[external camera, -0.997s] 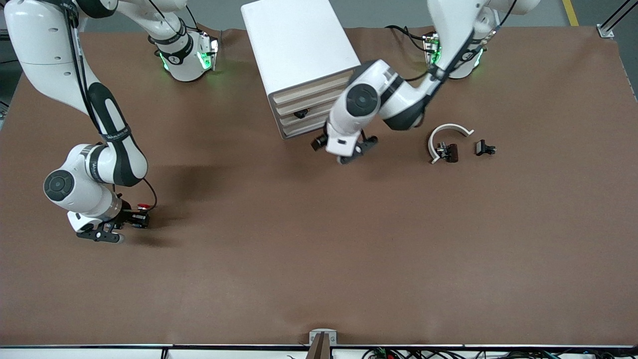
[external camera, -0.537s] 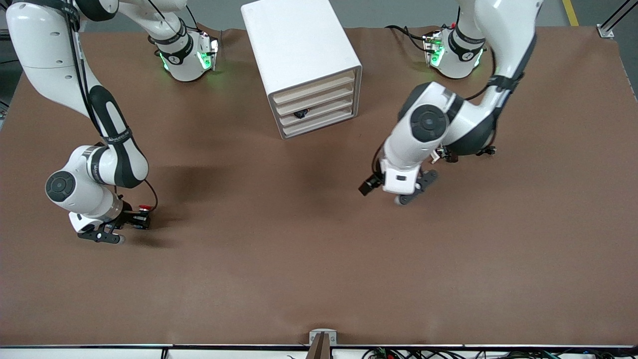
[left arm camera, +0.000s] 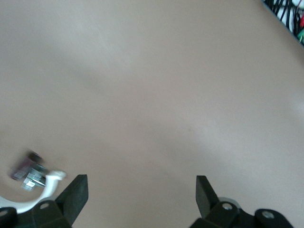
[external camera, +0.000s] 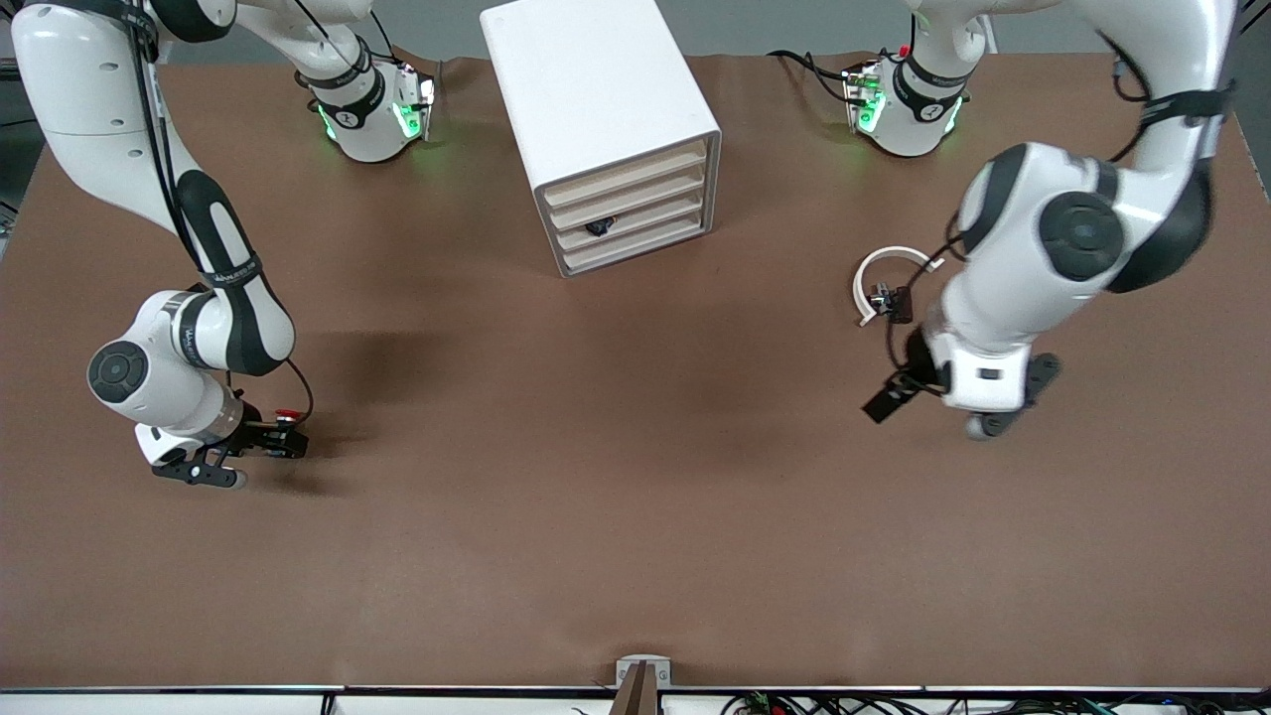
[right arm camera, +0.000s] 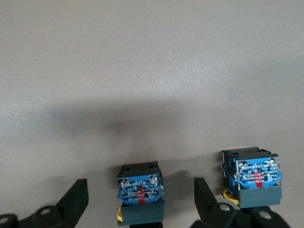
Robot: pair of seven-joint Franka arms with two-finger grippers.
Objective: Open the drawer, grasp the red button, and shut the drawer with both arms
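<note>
1. The button [external camera: 286, 413] lies on the table [external camera: 635, 536] in the lower part of the front view, toward the right arm's end, at the tips of the right gripper [external camera: 294, 444]. There only its red cap shows, as a small dot. Its body is too small to tell how its long axis runs.
2. The right wrist view shows what the front view does not: two blue-backed button bodies lying side by side, apart. One button body [right arm camera: 141, 192] lies between the right gripper's [right arm camera: 141, 190] fingers, and a second button body [right arm camera: 254, 178] lies just outside one finger. Both turn their blue terminal backs to the camera, with a yellow edge at the side nearest the gripper. I cannot tell which one carries the red cap.
3. The right gripper's fingers stand apart, with a gap on each side of the body between them.
4. The left gripper [external camera: 1003, 407] hangs over bare table toward the left arm's end. In its wrist view the left gripper's [left arm camera: 141, 190] fingers are spread wide with nothing between them.
5. A white curved piece [external camera: 891, 260] with a small dark part [external camera: 894, 303] lies near the left gripper.
6. The white cabinet [external camera: 596, 89] stands at the top centre. Its four cream fronts are all flush, and the third drawer [external camera: 650, 215] carries a small dark thing.
7. The table is covered in brown. Grey floor shows along the top edge and cables along the bottom.
</note>
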